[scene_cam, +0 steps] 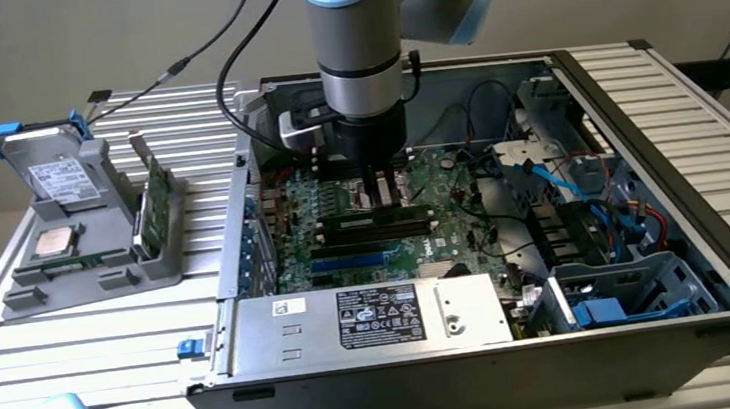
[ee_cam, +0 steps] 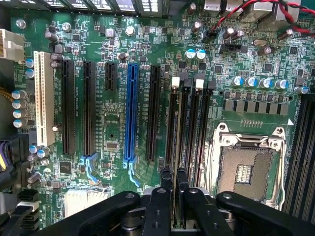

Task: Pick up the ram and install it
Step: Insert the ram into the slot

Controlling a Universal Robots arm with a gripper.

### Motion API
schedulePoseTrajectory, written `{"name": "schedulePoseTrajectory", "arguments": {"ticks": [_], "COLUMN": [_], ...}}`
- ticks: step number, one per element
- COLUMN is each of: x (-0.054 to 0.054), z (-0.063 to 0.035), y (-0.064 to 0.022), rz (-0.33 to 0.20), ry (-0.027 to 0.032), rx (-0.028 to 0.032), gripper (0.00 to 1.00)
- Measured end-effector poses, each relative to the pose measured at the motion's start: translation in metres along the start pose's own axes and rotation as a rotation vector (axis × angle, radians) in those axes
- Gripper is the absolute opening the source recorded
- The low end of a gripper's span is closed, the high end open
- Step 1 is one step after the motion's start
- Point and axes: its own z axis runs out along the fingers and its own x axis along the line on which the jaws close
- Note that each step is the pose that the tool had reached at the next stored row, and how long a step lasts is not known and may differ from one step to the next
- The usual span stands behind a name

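My hand (ee_cam: 173, 172) hangs over the memory slots (ee_cam: 189, 123); whether it is clamped I cannot tell. The ram should be light, stiff, fragile: hold its flat faces mid-length.

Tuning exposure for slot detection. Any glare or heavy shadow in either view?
Exterior view: soft, even light with no hard shadows; the motherboard under the arm sits dimmer than the table. Wrist view: board evenly lit, blue slot bright, mild sheen on the silver socket frame, the black gripper very dark.
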Motion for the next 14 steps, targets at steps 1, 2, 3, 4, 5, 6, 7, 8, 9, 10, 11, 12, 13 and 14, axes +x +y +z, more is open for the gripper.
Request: {"name": "schedulePoseTrajectory", "arguments": {"ticks": [1,2,3,4,5,6,7,8,9,10,11,12,13,14], "x": [0.0000,0.0000,0.0000,0.0000,0.0001,0.0003,0.0005,0.0007,0.0010,0.0013,0.0017,0.0021,0.0026,0.0031], "z": [0.0000,0.0001,0.0002,0.0002,0.0002,0.0002,0.0004,0.0004,0.0005,0.0005,0.0005,0.0004,0.0004,0.0004], "y": [0.0000,-0.0002,-0.0005,-0.0008,-0.0011,-0.0015,-0.0020,-0.0026,-0.0032,-0.0036,-0.0038,-0.0038,-0.0039,-0.0040], "rz": [0.000,0.000,0.000,0.000,0.000,0.000,0.000,0.000,0.000,0.000,0.000,0.000,0.000,0.000], "ry": [0.0000,-0.0004,-0.0006,-0.0007,-0.0007,-0.0008,-0.0012,-0.0013,-0.0014,-0.0014,-0.0015,-0.0015,-0.0017,-0.0018], "rx": [-0.0012,-0.0035,-0.0064,-0.0087,-0.0107,-0.0129,-0.0146,-0.0161,-0.0179,-0.0200,-0.0224,-0.0248,-0.0265,-0.0280], "gripper": [0.15,0.15,0.15,0.15,0.15,0.15,0.15,0.15,0.15,0.15,0.15,0.15,0.15,0.15]}}
